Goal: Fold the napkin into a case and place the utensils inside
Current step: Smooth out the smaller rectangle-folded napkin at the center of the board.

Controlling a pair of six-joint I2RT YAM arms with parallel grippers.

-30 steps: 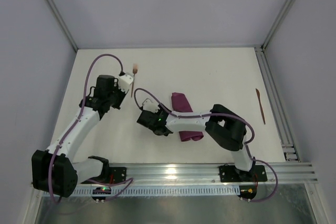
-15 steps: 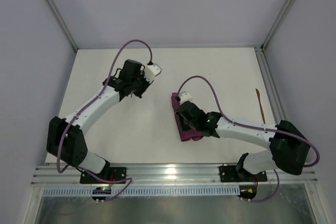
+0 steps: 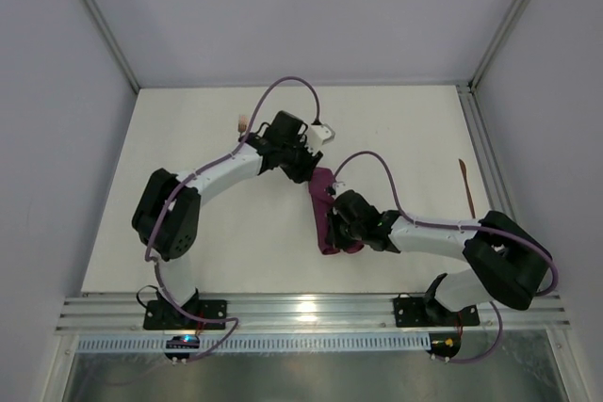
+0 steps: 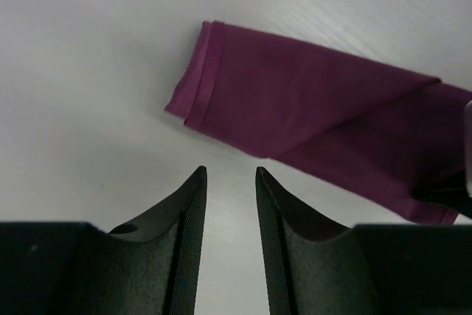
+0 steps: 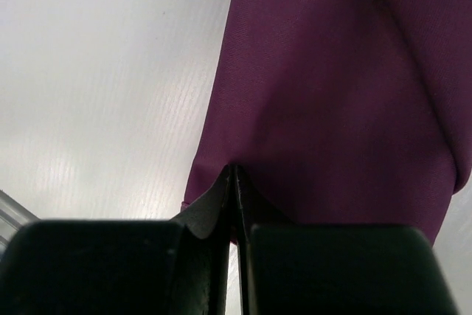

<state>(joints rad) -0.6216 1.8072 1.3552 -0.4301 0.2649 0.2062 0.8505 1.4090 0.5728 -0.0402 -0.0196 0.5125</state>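
Note:
The magenta napkin (image 3: 324, 229) lies folded into a long narrow strip mid-table, its hemmed far end (image 4: 193, 86) showing in the left wrist view. My right gripper (image 3: 341, 218) sits over the strip's near end, jaws closed, the fingertips (image 5: 234, 171) meeting in the cloth (image 5: 332, 94). My left gripper (image 3: 305, 165) hovers just short of the napkin's far end. It is (image 4: 228, 171) open a finger-width, with only bare table between the fingers. The fork (image 3: 242, 125), pale-headed, lies at the back left behind the left arm. A second copper utensil (image 3: 468, 190) lies far right.
A metal rail (image 3: 311, 308) runs along the near edge with both arm bases on it. Another rail (image 3: 490, 176) borders the right side, close to the copper utensil. Grey walls enclose the white table (image 3: 207, 236) on three sides.
The left arm swung right, from beside the fork to the napkin's far end, and its jaws widened slightly. The right gripper moved onto the napkin and closed from wide open.

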